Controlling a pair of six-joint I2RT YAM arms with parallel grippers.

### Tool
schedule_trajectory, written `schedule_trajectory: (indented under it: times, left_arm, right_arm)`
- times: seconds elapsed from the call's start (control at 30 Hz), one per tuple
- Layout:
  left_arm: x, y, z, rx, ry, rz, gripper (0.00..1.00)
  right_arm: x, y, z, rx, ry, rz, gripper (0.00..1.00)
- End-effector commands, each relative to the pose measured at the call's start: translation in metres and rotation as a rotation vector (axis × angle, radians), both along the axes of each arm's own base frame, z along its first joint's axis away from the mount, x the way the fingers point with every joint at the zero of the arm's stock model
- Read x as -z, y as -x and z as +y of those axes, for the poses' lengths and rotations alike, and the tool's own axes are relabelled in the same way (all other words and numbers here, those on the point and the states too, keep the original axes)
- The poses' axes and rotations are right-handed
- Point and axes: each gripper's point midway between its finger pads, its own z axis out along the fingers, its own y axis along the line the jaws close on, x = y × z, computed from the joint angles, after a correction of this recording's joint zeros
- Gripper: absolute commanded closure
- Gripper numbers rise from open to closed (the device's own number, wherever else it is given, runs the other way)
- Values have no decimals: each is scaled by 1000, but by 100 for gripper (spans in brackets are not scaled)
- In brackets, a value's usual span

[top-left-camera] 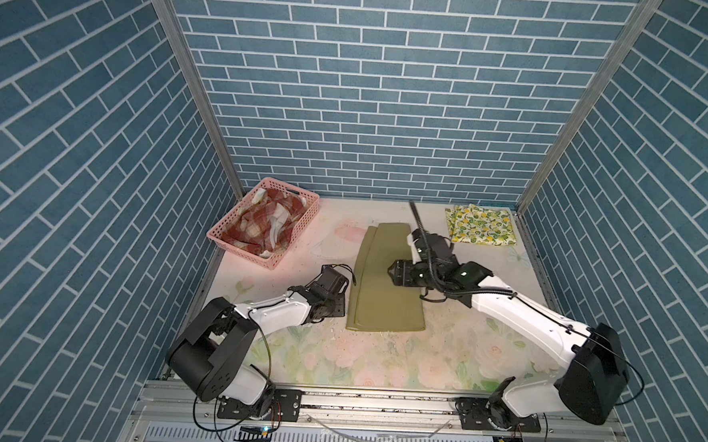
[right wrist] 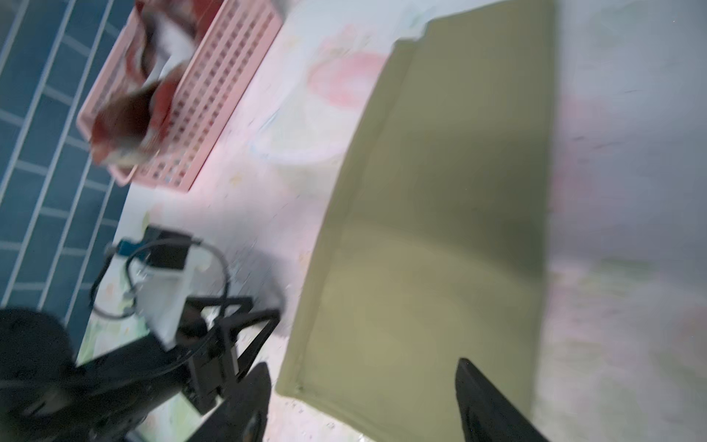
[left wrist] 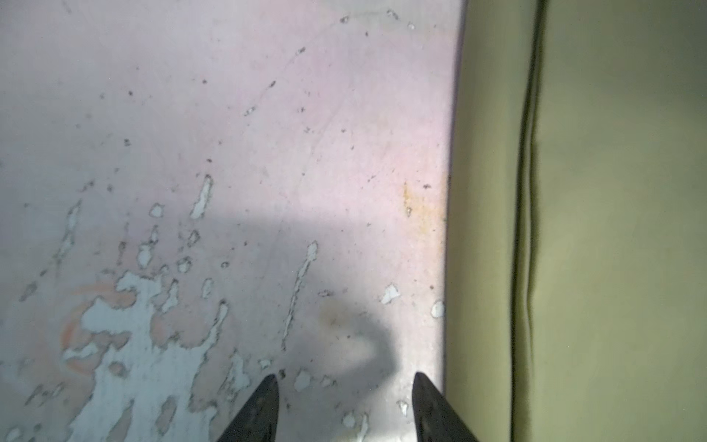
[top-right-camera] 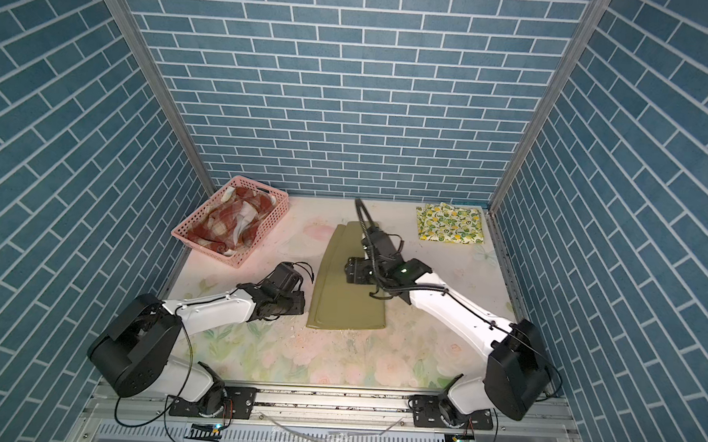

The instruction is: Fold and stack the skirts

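The olive skirt (top-left-camera: 381, 310) lies flat in the middle of the worktop (top-left-camera: 378, 356), doubled lengthwise with one long edge layered over the other, so the step in hand looks like a first fold set down and let go. The right fingers (right wrist: 486, 398) hang over its nearer part, spread wide with only cloth below and nothing between them. That placing suits either a release or a reach for the hem to fold across. The left fingers (left wrist: 432, 405) stand apart too, low over bare worktop just beside the skirt's long edge, probably waiting to pin or lift that side. The lemon-print skirt (top-left-camera: 479, 224) sits folded in the far right corner, likely the start of the stack. The plaid skirt (top-left-camera: 260, 225) is bunched in the pink basket (top-left-camera: 242, 253) at far left, unfolded. The right wrist view is smeared, so the seams and hem are hard to read. The right arm covers part of the skirt's right edge in both top views. What lies under the plaid cannot be seen, and a pale pink patch (top-left-camera: 349, 232) near the olive skirt's far end may be print or cloth; I cannot tell.
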Motion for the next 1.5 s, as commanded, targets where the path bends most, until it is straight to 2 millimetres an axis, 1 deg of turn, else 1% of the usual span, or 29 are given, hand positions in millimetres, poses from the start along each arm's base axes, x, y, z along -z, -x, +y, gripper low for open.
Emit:
schedule_trajectory:
  times: [0.0,0.07,0.1,0.23,0.37,0.4,0.43,0.53,0.6,0.63,0.67,0.73,0.8,0.87,0.9,0.97,1.0,1.07,1.17,1.23,1.37,1.47]
  left_arm:
    - [20,22,-9,45,-11,103,44]
    - [20,25,-22,78,-17,107,44]
    - [22,29,-28,93,-19,117,44]
    - [21,39,-70,162,11,134,45]
    - [13,48,-119,214,110,143,45]
    - [10,48,-132,221,146,142,45]
    - [6,48,-149,234,190,142,46]
    - [-3,53,-196,293,258,146,46]
    - [-7,60,-224,348,272,150,46]
    - [-8,64,-235,378,272,157,46]
    - [-10,66,-241,399,269,152,45]
    - [-16,69,-238,418,254,143,44]
    - [-24,66,-223,419,223,118,42]
    - [-33,61,-200,410,177,95,40]
    - [-38,55,-188,393,166,81,39]
    - [-49,35,-160,343,148,48,38]
    - [-54,23,-147,316,132,32,37]
    - [-64,-9,-123,258,103,2,36]
    - [-75,-60,-104,215,45,-30,33]
    - [-75,-95,-96,207,-32,-49,31]
    - [-63,-155,-94,233,-119,-36,30]
    - [-55,-187,-94,248,-161,-39,30]
  right_arm:
    - [13,-2,-50,168,14,53,24]
    - [7,-9,-77,247,-18,47,24]
    - [3,-11,-87,272,-34,42,24]
    - [-25,-16,-132,386,-75,-14,23]
    - [-60,-14,-175,478,-99,-83,22]
    - [-68,-12,-183,491,-102,-99,22]
    - [-77,-11,-190,502,-105,-115,22]
    - [-94,-8,-202,513,-102,-143,22]
    - [-99,-7,-205,507,-88,-152,22]
    - [-100,-6,-207,504,-79,-151,22]
    - [-100,-5,-207,494,-69,-151,21]
    - [-94,-4,-208,486,-45,-139,21]
    - [-86,-5,-207,470,-29,-125,21]
    - [-74,-6,-204,453,-20,-100,21]
    - [-69,-7,-203,444,-17,-88,21]
    - [-53,-7,-200,437,-14,-52,22]
    - [-44,-6,-200,439,-12,-35,22]
    - [-21,-3,-201,456,-3,17,22]
    - [16,7,-201,478,9,112,22]
    - [41,16,-204,507,27,174,22]
    - [85,36,-204,546,40,279,22]
    - [111,43,-200,560,16,337,22]
